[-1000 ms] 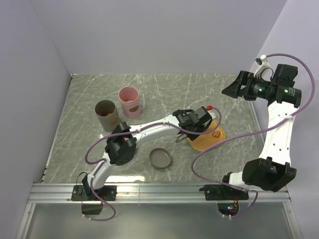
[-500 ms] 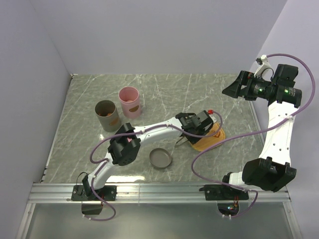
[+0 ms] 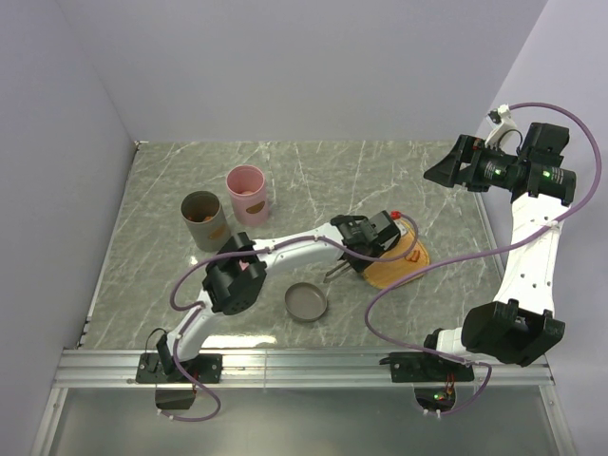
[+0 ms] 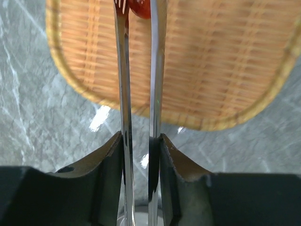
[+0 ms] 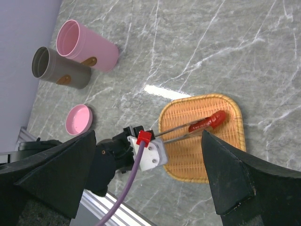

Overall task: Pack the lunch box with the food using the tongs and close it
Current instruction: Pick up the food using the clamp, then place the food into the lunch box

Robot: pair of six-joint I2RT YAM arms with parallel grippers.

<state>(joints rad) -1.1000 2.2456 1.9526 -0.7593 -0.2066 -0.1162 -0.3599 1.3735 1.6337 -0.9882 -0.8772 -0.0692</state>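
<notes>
My left gripper (image 3: 370,242) (image 4: 138,139) is shut on the tongs (image 4: 123,84) (image 5: 181,131), pressing on their two silver arms. The tong tips close on either side of a red strip of food (image 5: 209,122) (image 4: 141,7). The strip lies toward the right edge of the orange woven tray (image 3: 404,268) (image 5: 197,155). I cannot tell whether it is off the weave. The pink lunch box (image 3: 247,195) (image 5: 87,46) stands open at the back left, and its round lid (image 3: 306,302) (image 5: 79,119) lies apart. My right gripper (image 3: 446,171) (image 5: 149,136) hangs open high above the tray.
A grey-brown cylindrical container (image 3: 202,220) (image 5: 61,70) stands open beside the pink one. My left arm stretches across the table between the lid and the tray. The purple cable (image 5: 127,188) trails from the left wrist. Walls close the back and both sides.
My left gripper has edged slightly back toward the near left over the tray, and its jaws have narrowed on the tongs. The right arm has not moved.
</notes>
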